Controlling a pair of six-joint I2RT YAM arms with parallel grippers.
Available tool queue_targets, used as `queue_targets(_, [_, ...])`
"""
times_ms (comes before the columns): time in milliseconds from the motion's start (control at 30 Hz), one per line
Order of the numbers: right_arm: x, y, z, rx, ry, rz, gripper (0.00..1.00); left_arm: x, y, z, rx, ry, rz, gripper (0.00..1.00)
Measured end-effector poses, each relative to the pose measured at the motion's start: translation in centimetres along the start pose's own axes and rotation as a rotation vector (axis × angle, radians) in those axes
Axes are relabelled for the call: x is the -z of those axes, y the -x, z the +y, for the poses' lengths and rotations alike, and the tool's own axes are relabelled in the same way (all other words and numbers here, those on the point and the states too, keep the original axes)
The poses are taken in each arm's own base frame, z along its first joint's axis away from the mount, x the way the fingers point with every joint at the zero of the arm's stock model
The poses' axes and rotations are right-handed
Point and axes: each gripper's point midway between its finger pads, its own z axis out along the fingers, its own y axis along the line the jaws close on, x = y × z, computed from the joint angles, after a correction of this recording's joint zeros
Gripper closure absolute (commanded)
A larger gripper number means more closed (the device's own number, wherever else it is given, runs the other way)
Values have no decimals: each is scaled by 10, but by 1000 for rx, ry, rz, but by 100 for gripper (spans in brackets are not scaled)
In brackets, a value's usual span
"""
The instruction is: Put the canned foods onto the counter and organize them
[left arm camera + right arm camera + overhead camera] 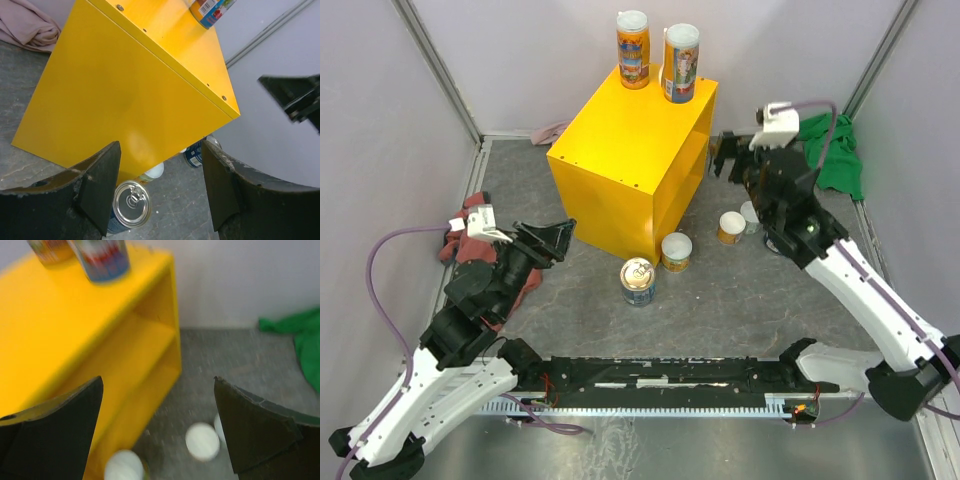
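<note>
A tall slim orange can (633, 50) and a tall slim white-lidded can (680, 63) with an orange and blue label stand upright just beside each other. They sit at the far corner of the large bright yellow box-shaped counter (620, 160), which seems meant to leave the rest of its flat top free for more cans.

Other cans wait below on the grey mottled surface (740, 300). A wide blue can with a silver pull-tab top (638, 281) stands near the counter's front corner, and a short white-lidded can (676, 251) is just beside that corner. A second short white-lidded can (731, 227) stands further right, and a half-hidden can (752, 213) is tucked behind the right arm (840, 265).

The left claw (558, 240) hovers high, partly spread and empty. It is angled toward the blue can, probably to take it next.

The right claw (725, 155) is spread wide and empty beside the counter's open shelved side. It hangs above the short cans, likely lining up on one.
</note>
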Motion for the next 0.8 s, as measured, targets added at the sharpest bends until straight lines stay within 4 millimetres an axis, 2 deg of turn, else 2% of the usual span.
queue_targets(133, [22, -74, -32, -2, -112, 115, 1, -1, -10, 1, 22, -6, 28, 30])
queue_targets(233, [44, -118, -57, -17, -200, 189, 1, -4, -29, 10, 44, 7, 66, 31])
queue_targets(267, [50, -127, -63, -26, -222, 202, 1, -5, -38, 14, 51, 14, 83, 32])
queue_targets(333, [65, -141, -77, -52, -273, 217, 1, -7, -53, 22, 66, 26, 115, 32])
queue_targets(467, [87, -155, -100, -96, -368, 223, 1, -7, -72, 31, 104, 35, 148, 32])
queue_targets(800, [117, -187, -137, -121, -593, 282, 0, -6, -71, 27, 204, -16, 94, 33])
